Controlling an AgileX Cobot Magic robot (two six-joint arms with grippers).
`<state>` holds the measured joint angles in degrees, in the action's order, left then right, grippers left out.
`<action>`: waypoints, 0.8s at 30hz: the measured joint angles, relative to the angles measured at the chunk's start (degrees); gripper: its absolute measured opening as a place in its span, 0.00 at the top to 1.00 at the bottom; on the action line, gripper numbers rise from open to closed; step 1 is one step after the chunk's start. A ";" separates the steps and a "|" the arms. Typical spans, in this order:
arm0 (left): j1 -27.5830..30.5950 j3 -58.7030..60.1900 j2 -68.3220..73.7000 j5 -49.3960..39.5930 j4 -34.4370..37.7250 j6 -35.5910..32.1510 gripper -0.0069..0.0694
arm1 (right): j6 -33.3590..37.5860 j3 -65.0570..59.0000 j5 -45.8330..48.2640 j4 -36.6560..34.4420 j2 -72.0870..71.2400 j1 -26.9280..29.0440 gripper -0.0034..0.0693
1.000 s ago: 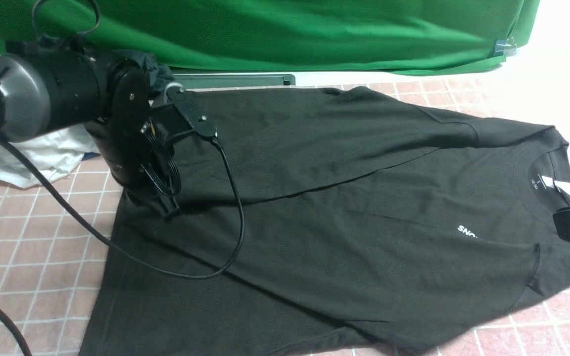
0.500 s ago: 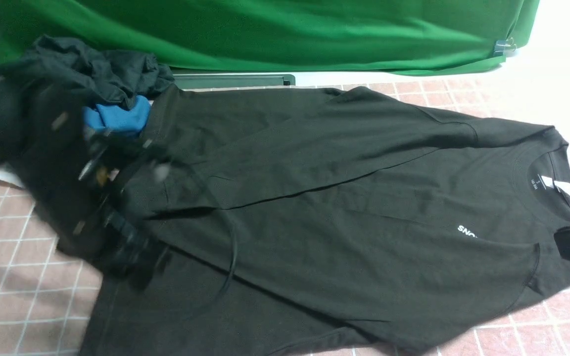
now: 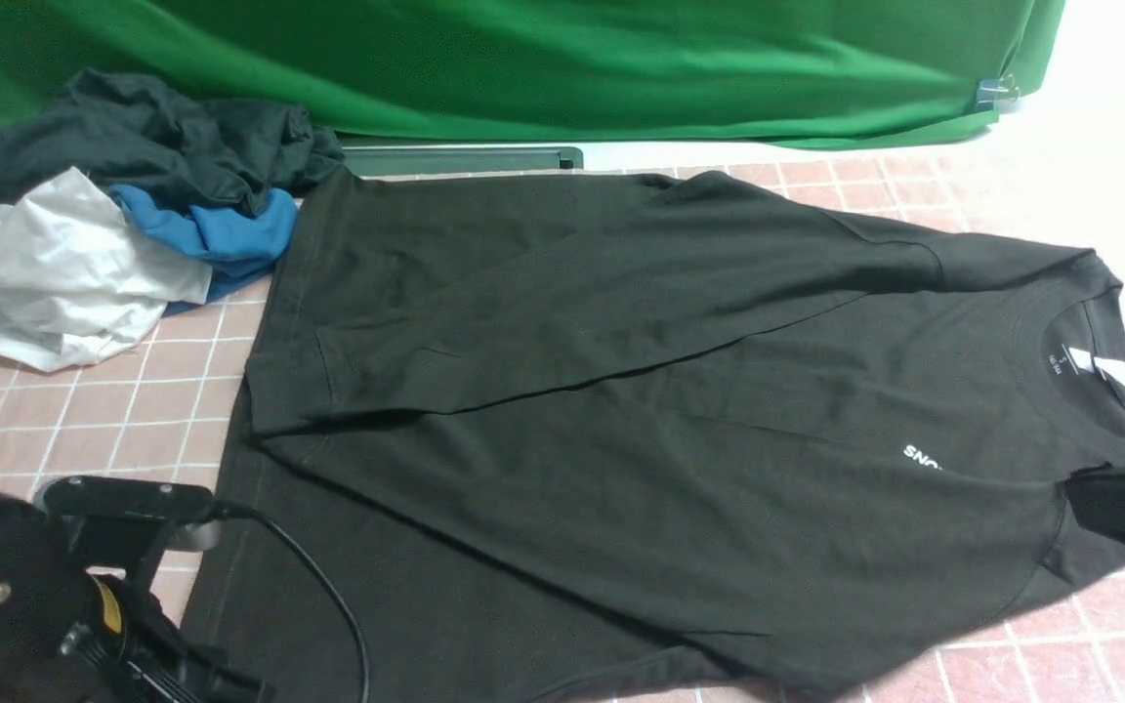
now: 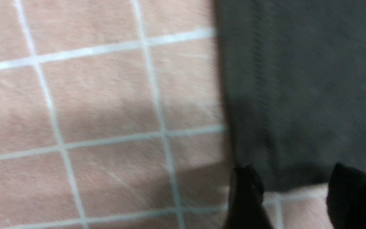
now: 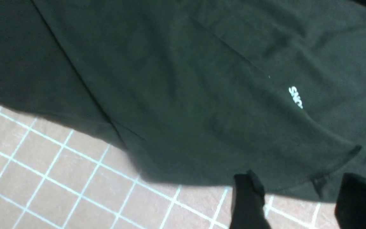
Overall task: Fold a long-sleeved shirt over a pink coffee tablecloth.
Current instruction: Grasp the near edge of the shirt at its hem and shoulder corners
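The black long-sleeved shirt [image 3: 641, 410] lies spread on the pink coffee tablecloth [image 3: 84, 410], collar to the right, both sleeves folded across the body. Part of its white print [image 3: 922, 456] shows. My left arm [image 3: 25, 605] sits low at the near left, by the shirt's hem corner. In the left wrist view the left gripper [image 4: 294, 187] is open and holds nothing; the shirt's corner [image 4: 297, 79] lies just beyond its tips, over the tablecloth [image 4: 100, 95]. My right gripper [image 3: 1124, 508] [image 5: 300, 187] is open at the shirt's edge [image 5: 186, 79], near a shoulder.
A pile of clothes lies at the far left: a dark charcoal garment [image 3: 152, 137], a blue one [image 3: 230, 229] and a white one [image 3: 55, 264]. The green backdrop [image 3: 562, 59] hangs behind, with a dark bar [image 3: 465, 158] at its foot.
My left arm swung from the far left, above the shirt's hem, down to the near left corner, uncovering the clothes pile. The right gripper shifted slightly. The shirt has not moved.
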<state>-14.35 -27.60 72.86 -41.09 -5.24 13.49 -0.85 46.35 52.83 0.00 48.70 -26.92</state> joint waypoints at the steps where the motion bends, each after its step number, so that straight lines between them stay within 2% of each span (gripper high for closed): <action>1: 0.00 0.06 0.35 0.63 -0.99 1.29 0.39 | 0.31 0.00 -0.06 0.00 0.00 0.00 0.45; 6: 0.00 0.06 2.80 3.05 -2.33 4.10 0.33 | 1.28 0.00 -0.38 -1.39 0.00 0.00 0.45; 13: 0.14 -0.14 5.74 4.49 0.83 4.42 0.36 | 1.42 0.00 0.36 -1.53 0.00 0.00 0.45; 17: 0.13 -0.32 5.96 3.98 3.03 4.36 0.51 | 1.42 0.00 0.63 -1.63 0.00 0.00 0.45; 22: 0.13 -0.68 6.01 2.90 4.08 2.49 0.80 | 1.42 0.00 0.62 -1.63 0.00 0.00 0.45; 24: 0.13 -0.80 5.62 1.59 4.29 1.18 0.84 | 1.36 0.00 0.62 -1.63 0.00 0.00 0.45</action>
<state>-14.22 -28.40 78.48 -39.50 -0.95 14.67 0.52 46.35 53.45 -1.63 48.70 -26.92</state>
